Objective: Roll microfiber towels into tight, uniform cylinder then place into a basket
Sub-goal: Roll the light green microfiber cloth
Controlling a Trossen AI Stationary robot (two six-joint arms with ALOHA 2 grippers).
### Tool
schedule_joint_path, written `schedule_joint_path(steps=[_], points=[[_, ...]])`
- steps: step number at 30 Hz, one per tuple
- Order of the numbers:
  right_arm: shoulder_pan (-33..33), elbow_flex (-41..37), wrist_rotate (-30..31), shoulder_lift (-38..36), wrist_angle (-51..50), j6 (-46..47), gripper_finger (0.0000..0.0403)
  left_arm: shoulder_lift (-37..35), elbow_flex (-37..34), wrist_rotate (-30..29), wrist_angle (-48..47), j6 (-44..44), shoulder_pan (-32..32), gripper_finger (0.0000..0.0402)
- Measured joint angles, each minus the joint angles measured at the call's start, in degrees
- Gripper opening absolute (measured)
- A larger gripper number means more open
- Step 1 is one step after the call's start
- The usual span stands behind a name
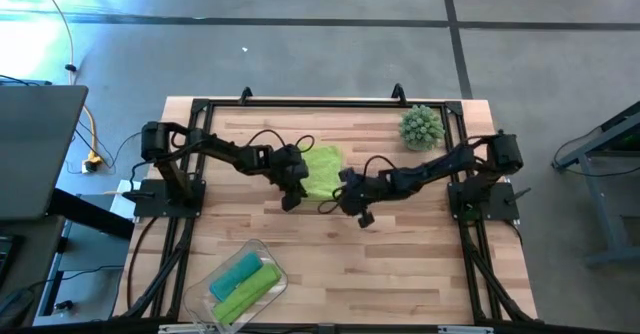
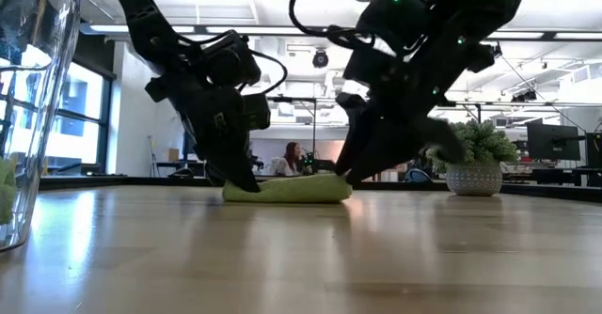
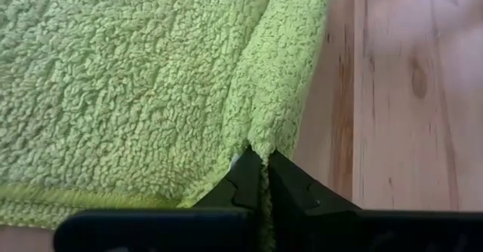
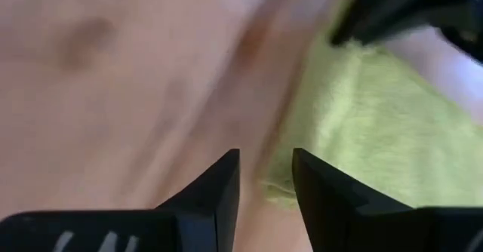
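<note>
Basket (image 1: 262, 251) sits nearest, at the front edge of the desk (image 1: 400, 264) toward the left arm's side, a clear shallow tub already holding two rolled towels side by side: a teal one (image 1: 233, 274) and a lime green one (image 1: 246, 292). In the low view its see-through wall rises at the left edge of the picture.

Further back, around the middle of the desk, the third towel (image 1: 323, 171), lime green, lies flat and a little rumpled on the wood, with both arms bent over it from opposite sides.

The left claw (image 3: 264, 178) is down at the towel's near corner on its own side. Its two dark fingers are pressed together with a thin fold of the fuzzy hem pinched between their tips, so it is gripping the cloth.

The right claw (image 4: 266, 178) is at the opposite near corner. Its fingers stand apart with a clear gap, nothing between them; the towel's edge lies just beyond the tips on the desk.

Farthest off, at the back right corner, a spiky grey-green ball (image 1: 421, 126) rests by itself, well apart from the towel.
</note>
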Motion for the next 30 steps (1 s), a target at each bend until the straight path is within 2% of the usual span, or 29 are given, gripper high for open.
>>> schedule_joint_path(steps=[4,13,16,21,25,30], points=[[-0.5,0.1,5.8,1.5,1.4,-0.9,0.0117,0.0,0.0,0.6,0.1,0.4,0.4,0.0004],[-4.5,0.3,2.8,4.9,1.5,3.8,0.0117,0.1,0.0,1.6,0.6,0.5,0.7,0.0004],[-5.5,0.4,1.0,4.9,0.3,9.6,0.0116,0.1,-0.1,1.6,0.8,-1.2,0.7,0.0009],[-8.0,0.4,-6.8,5.0,-0.4,22.0,0.0116,0.2,-0.1,-0.5,3.2,-4.5,0.6,0.0030],[-9.1,0.4,-8.3,5.0,-0.5,32.1,0.0116,0.1,-0.1,-2.1,3.6,-5.9,0.6,0.0060],[-10.0,0.3,-8.6,5.0,-0.5,37.9,0.0098,-0.2,-0.1,-1.7,3.7,-4.3,0.8,0.0100]])
